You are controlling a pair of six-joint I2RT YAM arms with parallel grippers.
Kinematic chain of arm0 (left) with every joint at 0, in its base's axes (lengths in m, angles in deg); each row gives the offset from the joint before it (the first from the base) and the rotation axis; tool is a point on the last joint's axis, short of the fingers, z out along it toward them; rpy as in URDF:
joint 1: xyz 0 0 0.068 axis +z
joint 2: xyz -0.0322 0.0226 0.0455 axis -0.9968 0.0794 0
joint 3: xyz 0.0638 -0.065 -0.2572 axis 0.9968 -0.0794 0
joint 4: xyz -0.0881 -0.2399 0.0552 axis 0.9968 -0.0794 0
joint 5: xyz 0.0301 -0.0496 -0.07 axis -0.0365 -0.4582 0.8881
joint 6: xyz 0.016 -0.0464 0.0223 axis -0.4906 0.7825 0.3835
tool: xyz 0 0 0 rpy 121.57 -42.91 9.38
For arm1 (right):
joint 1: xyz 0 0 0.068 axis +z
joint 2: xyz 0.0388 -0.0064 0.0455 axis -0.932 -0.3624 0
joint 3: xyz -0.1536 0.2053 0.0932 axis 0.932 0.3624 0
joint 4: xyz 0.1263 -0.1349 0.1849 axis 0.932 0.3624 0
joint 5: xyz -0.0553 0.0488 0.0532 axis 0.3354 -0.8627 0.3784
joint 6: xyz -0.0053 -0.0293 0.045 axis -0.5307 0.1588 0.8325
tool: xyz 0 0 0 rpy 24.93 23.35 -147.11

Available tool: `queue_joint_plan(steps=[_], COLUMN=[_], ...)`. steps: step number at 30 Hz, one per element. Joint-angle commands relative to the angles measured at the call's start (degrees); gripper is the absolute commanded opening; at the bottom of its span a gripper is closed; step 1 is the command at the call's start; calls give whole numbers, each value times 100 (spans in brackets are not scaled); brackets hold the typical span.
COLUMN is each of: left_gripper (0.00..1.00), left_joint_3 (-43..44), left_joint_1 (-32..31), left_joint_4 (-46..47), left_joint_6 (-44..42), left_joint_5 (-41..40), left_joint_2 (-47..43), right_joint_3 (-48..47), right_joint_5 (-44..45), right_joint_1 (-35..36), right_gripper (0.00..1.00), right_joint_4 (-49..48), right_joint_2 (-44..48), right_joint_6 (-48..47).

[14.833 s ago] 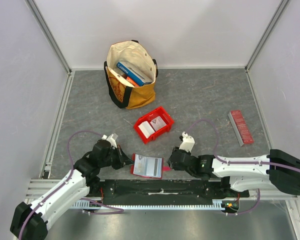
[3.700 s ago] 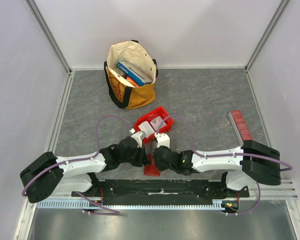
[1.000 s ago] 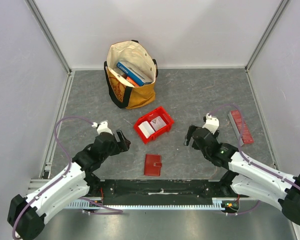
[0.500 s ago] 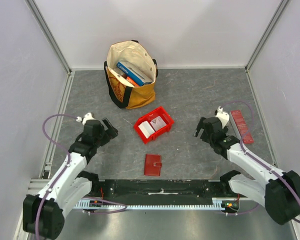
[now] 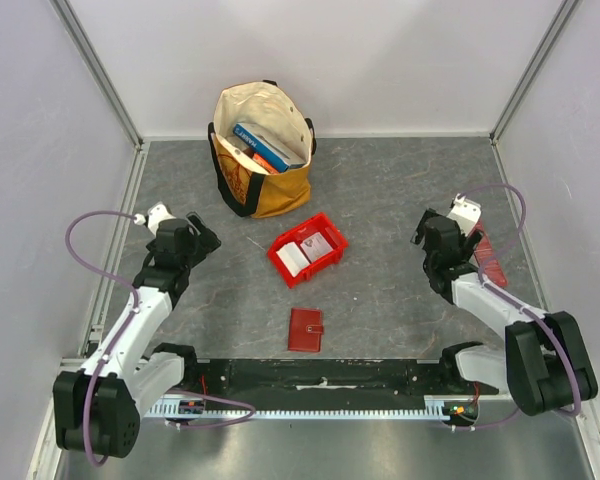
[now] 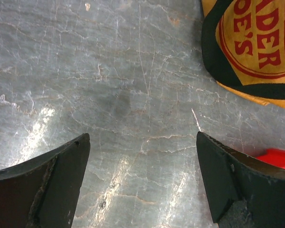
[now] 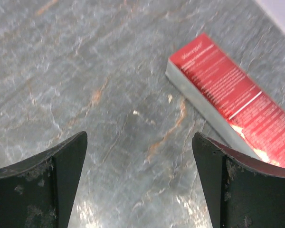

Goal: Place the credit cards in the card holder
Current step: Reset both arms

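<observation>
The card holder (image 5: 305, 329), a small dark red wallet, lies folded shut on the grey table near the front middle. Two pale credit cards (image 5: 291, 260) rest in the red bin (image 5: 325, 262) behind it. My left gripper (image 5: 204, 236) (image 6: 142, 137) hovers open over bare table far left of the wallet, nothing between its fingers. My right gripper (image 5: 427, 232) (image 7: 139, 136) stands open far right of the wallet, also with nothing in it, beside a long red strip (image 7: 232, 95). Neither wrist view shows the wallet or the cards.
A cream and yellow tote bag (image 5: 262, 150) (image 6: 256, 47) with blue books stands at the back left. A corner of the red bin (image 6: 281, 159) shows by my left gripper. The red strip (image 5: 491, 268) lies at the right, partly under my right arm. White walls enclose the table.
Both arms have swung outward and back from the middle, the left to the left, the right to the right. The wallet, open before, is now shut.
</observation>
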Motion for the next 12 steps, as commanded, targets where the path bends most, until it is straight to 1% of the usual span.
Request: queue_joint_plan(steps=[1,2,3,4,5,7,8,9,11,12], left_gripper=[97,97,97,97,97,97,97,97,97,97], left_joint_3=[-247,-300,-335,-362,-362,-344,-362,-388,-362,-327], left_joint_1=[24,24,24,24,24,24,15,24,24,24], left_joint_4=[656,701,736,762,780,824,929,1025,1193,1193], left_joint_6=[-302,-302,-328,-328,-363,-442,-495,-539,-601,-583], left_joint_5=[-334,-334,-334,-360,-404,-448,-440,-457,-527,-632], left_joint_2=[6,23,58,85,111,164,181,216,252,278], right_joint_3=[811,1041,1199,1149,948,981,1007,886,648,760], right_joint_5=[769,787,900,1119,964,691,412,78,6,-74], right_joint_1=[-55,-64,-73,-108,-187,-319,-493,-617,-539,-548], right_gripper=[98,98,98,98,98,98,98,98,98,98], right_joint_4=[-3058,-3752,-4151,-4259,-3930,-4713,-4970,-5042,-4465,-4767], right_joint_2=[-271,-464,-779,-878,-940,-1203,-1439,-1711,-1732,-1732], right_joint_6=[-1332,-1509,-1580,-1590,-1529,-1660,-1634,-1651,-1678,-1730])
